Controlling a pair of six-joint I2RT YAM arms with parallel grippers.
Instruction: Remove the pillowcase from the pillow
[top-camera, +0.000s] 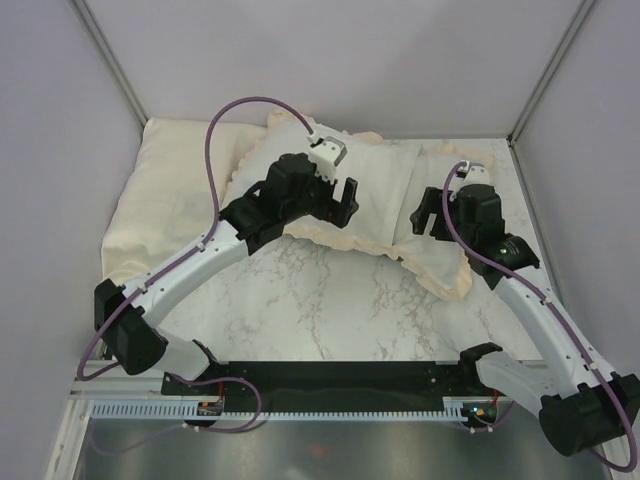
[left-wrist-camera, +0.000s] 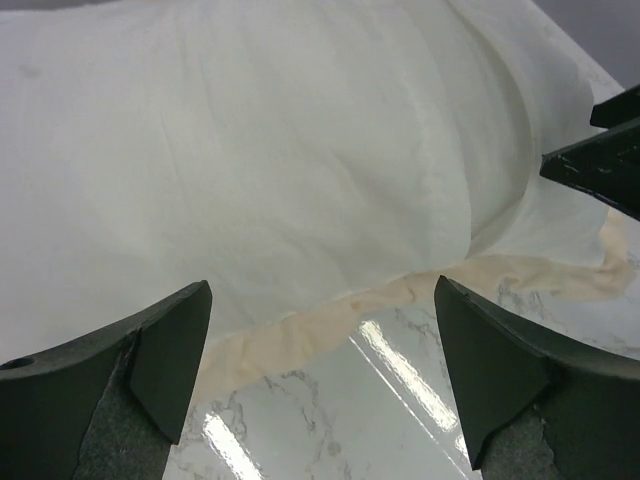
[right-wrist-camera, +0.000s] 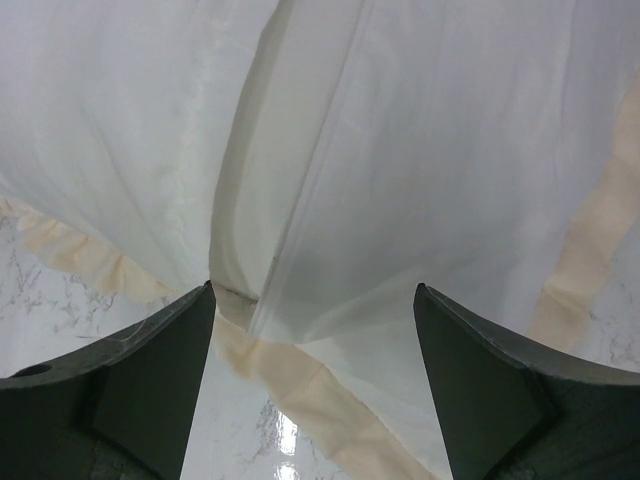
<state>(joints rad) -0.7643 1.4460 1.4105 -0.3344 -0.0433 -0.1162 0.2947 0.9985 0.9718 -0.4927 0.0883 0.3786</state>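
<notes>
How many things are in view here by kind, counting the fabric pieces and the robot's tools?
Frilled pillowcase: 1
Plain pale-yellow cloth: 1
Tools: 2, the left tool and the right tool, both open
Total: 4

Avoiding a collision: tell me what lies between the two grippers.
Pillowcase cloth, whitish face up, spans the gap between left gripper and right gripper, seen in the top view.

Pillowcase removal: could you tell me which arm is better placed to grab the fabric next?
Probably the right. The right end effector, open, straddles an overlapping edge of the pillowcase, something to pinch. The left end effector, also open, faces only smooth fabric above the frill.
</notes>
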